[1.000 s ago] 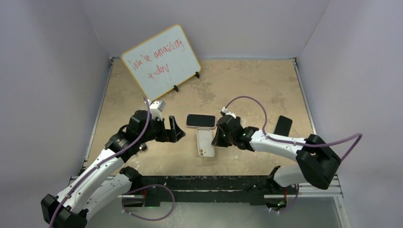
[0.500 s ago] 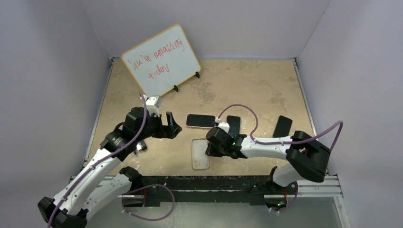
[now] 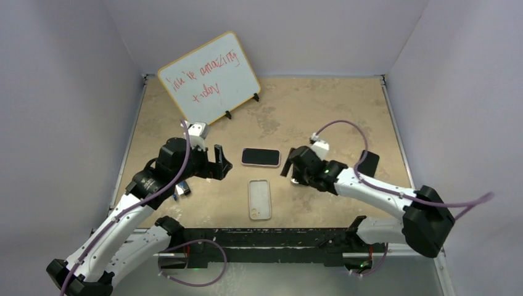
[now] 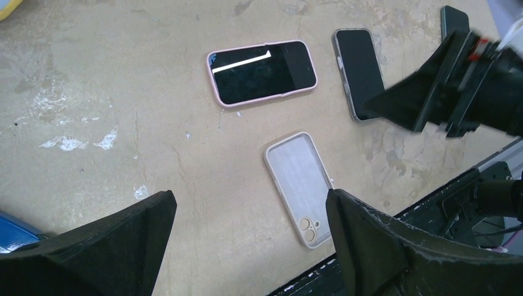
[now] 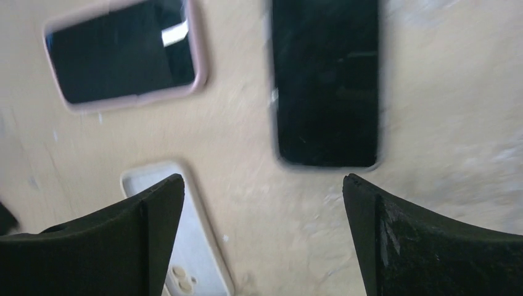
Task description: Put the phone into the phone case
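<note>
The empty beige phone case lies open side up near the table's front edge, also seen in the left wrist view as case and in the right wrist view as case. A bare black phone lies screen up just right of it; this phone is mostly hidden under my right arm in the top view. My right gripper hovers open over the phone's near end, nothing between its fingers. My left gripper is open and empty, left of the case.
A black phone in a pink case lies crosswise behind the empty case. Another black phone rests at the right. A whiteboard with red writing stands at the back left. The black front rail borders the near edge.
The right gripper pulled the beige case toward the front edge, let go of it, opened wide and moved back right over the bare phone. The left arm drew slightly left.
</note>
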Available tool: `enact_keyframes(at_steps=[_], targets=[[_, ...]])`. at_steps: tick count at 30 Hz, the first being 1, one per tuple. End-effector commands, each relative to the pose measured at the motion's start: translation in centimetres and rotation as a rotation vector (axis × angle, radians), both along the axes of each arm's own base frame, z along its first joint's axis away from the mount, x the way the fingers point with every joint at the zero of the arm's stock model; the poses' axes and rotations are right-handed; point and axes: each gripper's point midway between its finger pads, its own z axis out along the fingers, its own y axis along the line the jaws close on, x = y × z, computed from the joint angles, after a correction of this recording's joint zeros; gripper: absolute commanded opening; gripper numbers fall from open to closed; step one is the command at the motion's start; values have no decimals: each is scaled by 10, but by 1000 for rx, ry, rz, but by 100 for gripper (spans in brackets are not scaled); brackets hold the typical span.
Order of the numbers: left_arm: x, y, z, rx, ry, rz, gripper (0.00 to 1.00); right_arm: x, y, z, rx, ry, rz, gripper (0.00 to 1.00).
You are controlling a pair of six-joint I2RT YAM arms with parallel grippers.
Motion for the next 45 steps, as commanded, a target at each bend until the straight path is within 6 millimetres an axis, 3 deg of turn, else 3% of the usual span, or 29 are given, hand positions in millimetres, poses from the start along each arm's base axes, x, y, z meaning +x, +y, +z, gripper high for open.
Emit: enact_keyframes(at_steps=[1, 9, 15, 21, 32, 45], targets=[[4, 2, 17, -10, -65, -1, 97, 30, -76, 16, -106, -78, -190, 99], [2, 4, 23, -23, -94, 3, 97, 65, -179, 34, -252, -131, -442, 99], [0, 4, 25, -28, -102, 0, 98, 86, -235, 15, -232, -24, -594, 99], [-1, 6, 29, -33, -116, 6, 98, 92, -278, -8, -248, 104, -683, 99], [2, 4, 24, -23, -99, 0, 98, 85, -315, -36, -206, 200, -672, 99], [5, 3, 16, -11, -71, 13, 98, 89, -294, -59, -96, 239, -562, 96]])
